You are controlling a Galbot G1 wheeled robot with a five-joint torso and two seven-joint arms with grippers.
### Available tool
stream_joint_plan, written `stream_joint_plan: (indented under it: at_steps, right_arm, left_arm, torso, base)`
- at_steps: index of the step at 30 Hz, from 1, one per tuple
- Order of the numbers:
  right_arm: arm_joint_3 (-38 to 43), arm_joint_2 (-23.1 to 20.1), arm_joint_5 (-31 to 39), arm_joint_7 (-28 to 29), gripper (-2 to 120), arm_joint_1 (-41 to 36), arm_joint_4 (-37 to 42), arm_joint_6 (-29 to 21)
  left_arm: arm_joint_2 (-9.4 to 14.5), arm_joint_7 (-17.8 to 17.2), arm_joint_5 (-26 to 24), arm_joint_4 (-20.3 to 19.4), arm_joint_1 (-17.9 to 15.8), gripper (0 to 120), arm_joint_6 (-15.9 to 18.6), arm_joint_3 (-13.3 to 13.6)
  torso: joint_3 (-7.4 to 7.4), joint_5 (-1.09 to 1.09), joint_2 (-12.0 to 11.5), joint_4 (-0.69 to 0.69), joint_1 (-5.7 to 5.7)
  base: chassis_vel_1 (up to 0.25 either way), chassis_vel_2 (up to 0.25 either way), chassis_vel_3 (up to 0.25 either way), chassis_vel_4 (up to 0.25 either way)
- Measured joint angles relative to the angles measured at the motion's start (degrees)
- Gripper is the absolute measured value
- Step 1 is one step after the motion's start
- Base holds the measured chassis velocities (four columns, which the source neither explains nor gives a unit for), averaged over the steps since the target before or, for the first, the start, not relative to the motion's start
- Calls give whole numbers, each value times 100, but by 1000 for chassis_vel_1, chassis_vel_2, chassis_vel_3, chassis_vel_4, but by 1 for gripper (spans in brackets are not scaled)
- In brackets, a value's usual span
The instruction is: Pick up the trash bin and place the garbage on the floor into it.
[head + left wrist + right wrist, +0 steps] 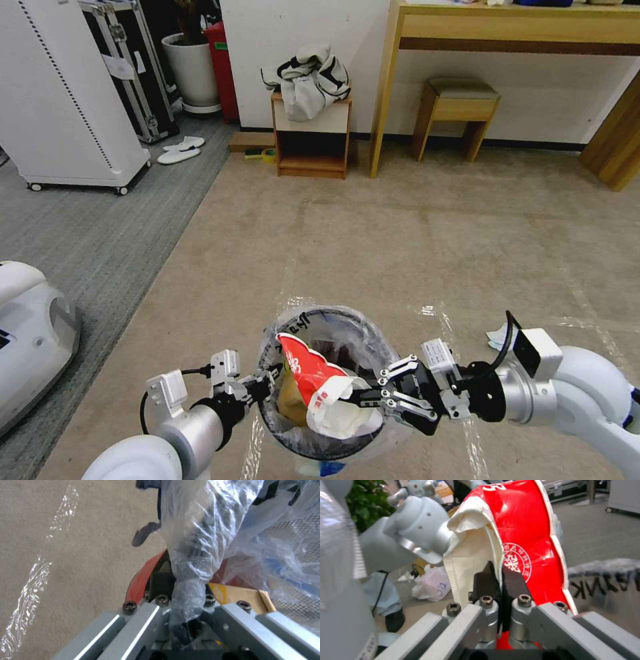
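The trash bin (373,343), black with a crinkled clear liner, is low in the middle of the head view. My left gripper (265,385) is shut on its near-left rim; the left wrist view shows the rim (141,578) and bunched liner (193,555) pinched in that gripper (183,587). My right gripper (360,398) is over the bin's right side, shut on a crushed red-and-white wrapper (310,377) that stands up out of the opening. In the right wrist view its black fingertips (483,580) clamp the wrapper (523,530). A brown paper bag (290,400) lies inside. A white tissue (497,335) rests on the beige floor (413,240).
A small wooden side table (312,137) with clothes on top, a stool (457,107) and a desk (513,30) line the far wall. Grey carpet (100,233), white slippers (180,150) and a white cabinet (67,93) are at left. A white machine (27,333) sits near my left arm.
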Motion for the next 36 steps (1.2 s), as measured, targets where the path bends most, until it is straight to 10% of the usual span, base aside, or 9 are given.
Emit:
stream_joint_plan:
  at_steps: [36]
  right_arm:
    - [-165, 274, -580, 38, 4, -3, -936, 123]
  left_arm:
    - [-138, -2, 76, -11, 42, 1, -27, 33]
  torso:
    - [0, 0, 0, 0, 0]
  base:
    - [0, 0, 0, 0]
